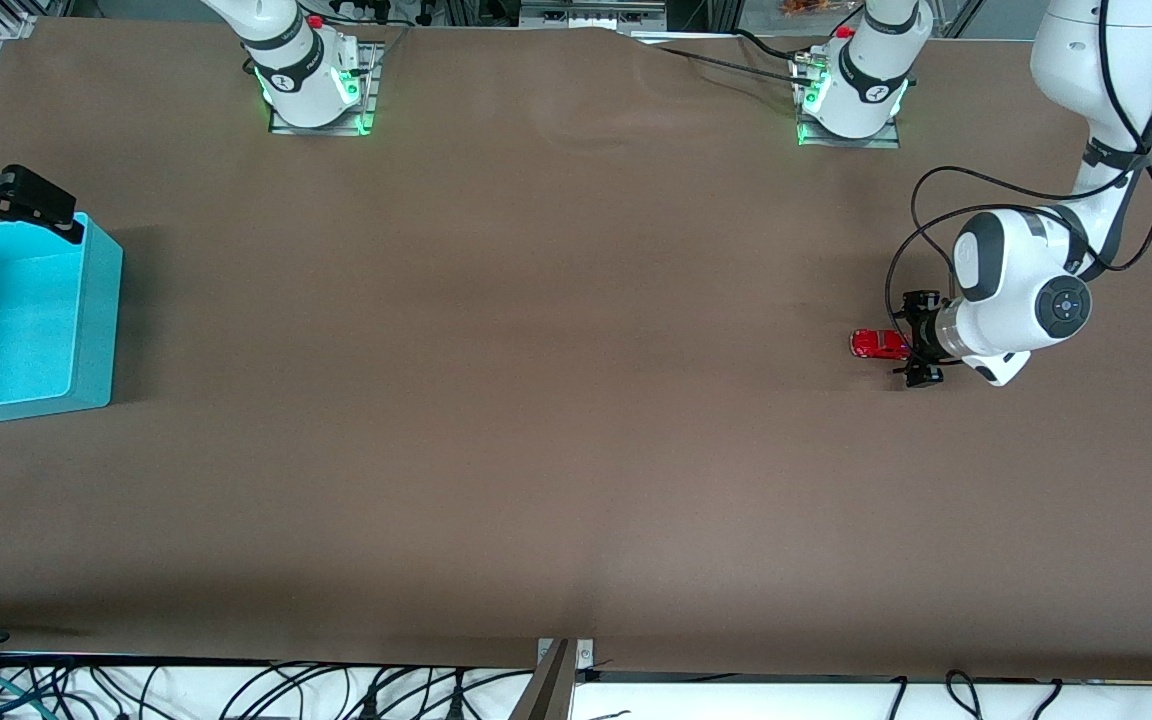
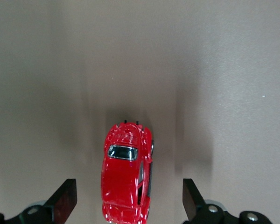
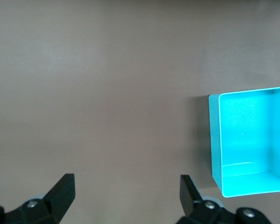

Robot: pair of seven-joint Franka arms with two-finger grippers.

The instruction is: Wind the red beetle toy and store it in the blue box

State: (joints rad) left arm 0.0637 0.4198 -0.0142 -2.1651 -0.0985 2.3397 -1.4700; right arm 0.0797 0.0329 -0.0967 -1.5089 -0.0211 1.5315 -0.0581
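Observation:
The red beetle toy [image 1: 878,343] [image 2: 127,175] rests on the brown table toward the left arm's end. My left gripper [image 1: 912,341] [image 2: 129,198] is down at the toy's level and open. One finger stands on each side of the car's body, with a gap between each finger and the car. The blue box [image 1: 96,320] [image 3: 214,140] stands at the right arm's end of the table, and what shows of its inside holds nothing. My right gripper [image 1: 16,212] [image 3: 127,191] hangs open high over bare table beside the box, with nothing between its fingers.
The brown table mat [image 1: 536,400] stretches between the toy and the box. Both robot bases [image 1: 316,85] stand along the table edge farthest from the front camera. Loose cables [image 1: 236,690] run along the table edge nearest the front camera.

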